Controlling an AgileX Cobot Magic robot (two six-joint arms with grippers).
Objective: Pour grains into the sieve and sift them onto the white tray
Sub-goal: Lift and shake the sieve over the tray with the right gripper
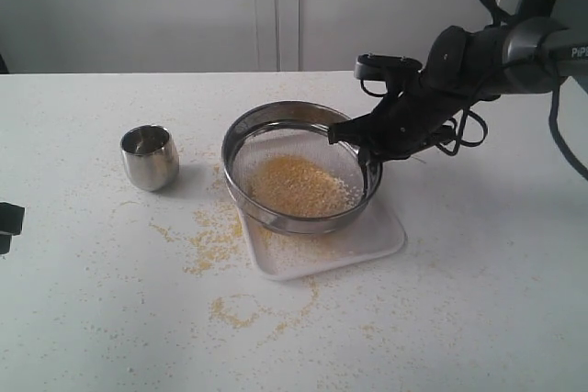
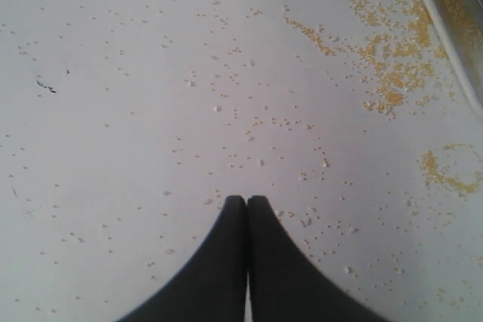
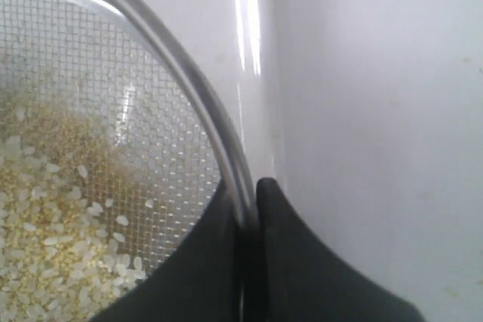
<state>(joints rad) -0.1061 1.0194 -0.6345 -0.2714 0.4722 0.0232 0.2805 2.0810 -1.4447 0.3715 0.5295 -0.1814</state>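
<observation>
The sieve (image 1: 276, 219), a wide steel ring with a mesh bottom, is held just over the white tray (image 1: 372, 240) at the table's centre. A heap of yellow and pale grains (image 1: 296, 185) lies on its mesh. My right gripper (image 1: 367, 159) is shut on the sieve's right rim, with one finger inside the ring and one outside. The right wrist view shows this grip (image 3: 249, 195) on the rim (image 3: 189, 81), the grains (image 3: 45, 216) on the mesh, and the white tray (image 3: 219, 20) beneath. My left gripper (image 2: 247, 201) is shut and empty, low over the table at the left.
A small steel cup (image 1: 150, 158) stands upright left of the sieve. Spilled grains (image 1: 213, 236) are scattered over the white table left of and in front of the tray, and also show in the left wrist view (image 2: 392, 73).
</observation>
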